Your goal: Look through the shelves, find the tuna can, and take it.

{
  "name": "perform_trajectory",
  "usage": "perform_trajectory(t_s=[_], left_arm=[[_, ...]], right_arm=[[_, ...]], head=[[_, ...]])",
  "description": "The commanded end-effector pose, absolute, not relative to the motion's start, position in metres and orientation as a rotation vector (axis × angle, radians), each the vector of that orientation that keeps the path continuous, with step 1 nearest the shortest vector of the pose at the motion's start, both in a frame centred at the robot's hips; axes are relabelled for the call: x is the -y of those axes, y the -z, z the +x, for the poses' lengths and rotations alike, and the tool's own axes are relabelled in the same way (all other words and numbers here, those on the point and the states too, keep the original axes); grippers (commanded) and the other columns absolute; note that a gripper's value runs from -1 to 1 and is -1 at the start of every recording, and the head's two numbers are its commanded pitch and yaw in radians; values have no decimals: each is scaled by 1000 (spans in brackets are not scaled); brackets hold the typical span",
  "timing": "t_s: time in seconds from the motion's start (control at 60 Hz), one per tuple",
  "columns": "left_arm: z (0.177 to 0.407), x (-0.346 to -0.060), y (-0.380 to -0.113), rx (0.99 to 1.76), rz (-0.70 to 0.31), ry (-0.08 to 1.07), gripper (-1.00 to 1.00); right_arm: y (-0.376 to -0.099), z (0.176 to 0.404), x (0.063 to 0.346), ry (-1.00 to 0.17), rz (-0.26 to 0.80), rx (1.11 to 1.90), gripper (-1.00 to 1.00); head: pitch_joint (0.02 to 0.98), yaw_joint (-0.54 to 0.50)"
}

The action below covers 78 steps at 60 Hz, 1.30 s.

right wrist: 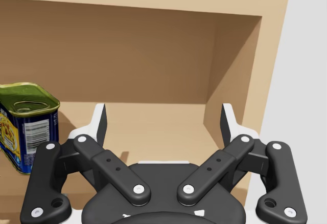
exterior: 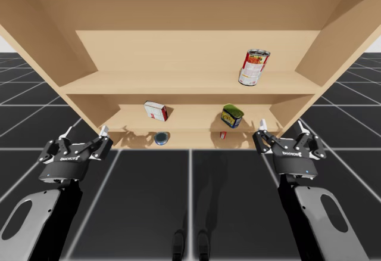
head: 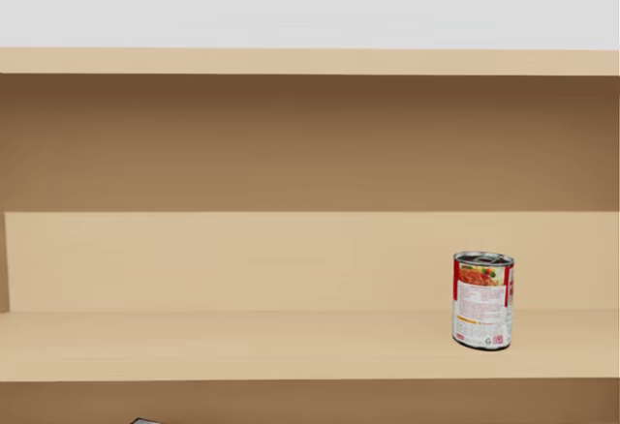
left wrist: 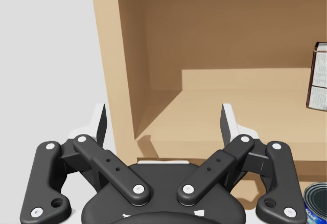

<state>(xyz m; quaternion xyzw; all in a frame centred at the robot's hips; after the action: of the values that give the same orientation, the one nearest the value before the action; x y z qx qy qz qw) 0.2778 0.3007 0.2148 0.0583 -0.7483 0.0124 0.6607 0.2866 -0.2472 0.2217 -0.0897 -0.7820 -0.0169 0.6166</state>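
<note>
Plainly, the left gripper (exterior: 85,131) and right gripper (exterior: 283,127) hang spread wide, holding nothing, just before the lowest front edge of the shelves (exterior: 149,82). The tuna can (exterior: 161,137), low and blue, sits on the shelves' bottom board, ahead of the left gripper and off to its right, untouched.

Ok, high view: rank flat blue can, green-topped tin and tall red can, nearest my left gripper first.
From left gripper:
1. flat blue can, lowest shelf.
2. green-topped tin, middle shelf, right.
3. tall red can, top shelf, right.
</note>
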Motion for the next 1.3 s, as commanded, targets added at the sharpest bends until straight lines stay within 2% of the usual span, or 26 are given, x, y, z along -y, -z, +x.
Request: perform_trajectory(t_s=[0.017, 0.15, 0.167, 0.317, 0.483, 0.717, 0.867, 1.0, 1.117, 1.3], left_arm=[[278, -301, -215, 1693, 134, -28, -1000], [277, -302, -215, 1694, 135, -30, -1000], [277, -302, -215, 1695, 134, -31, -1000], [277, -302, -215, 1702, 132, -32, -1000], [277, -303, -215, 1707, 134, -35, -1000], [277, -302, -215, 1707, 138, -31, -1000], [277, -303, -215, 1705, 146, -27, -1000], [278, -303, -215, 1703, 147, -26, -1000], [278, -303, -215, 1703, 144, -24, -1000], [277, -301, -217, 1707, 112, -27, -1000]], right_arm=[[-221, 284, 247, 52, -200, 1808, -1000], [-223, 285, 247, 48, -173, 1769, -1000], [-224, 284, 249, 15, -119, 1745, -1000], [-224, 284, 248, 30, -147, 1758, -1000], [-224, 285, 248, 36, -157, 1765, -1000], [-224, 285, 249, 33, -162, 1768, -1000], [-223, 286, 246, 21, -165, 1764, -1000], [-223, 285, 245, 9, -166, 1762, -1000], [-221, 286, 242, 1, -167, 1754, -1000], [-219, 286, 238, -9, -169, 1749, -1000]], head=[[77, -15], [85, -15], [92, -14], [133, -8], [248, -9], [467, 9], [586, 53], [696, 144], [741, 213], [762, 245]])
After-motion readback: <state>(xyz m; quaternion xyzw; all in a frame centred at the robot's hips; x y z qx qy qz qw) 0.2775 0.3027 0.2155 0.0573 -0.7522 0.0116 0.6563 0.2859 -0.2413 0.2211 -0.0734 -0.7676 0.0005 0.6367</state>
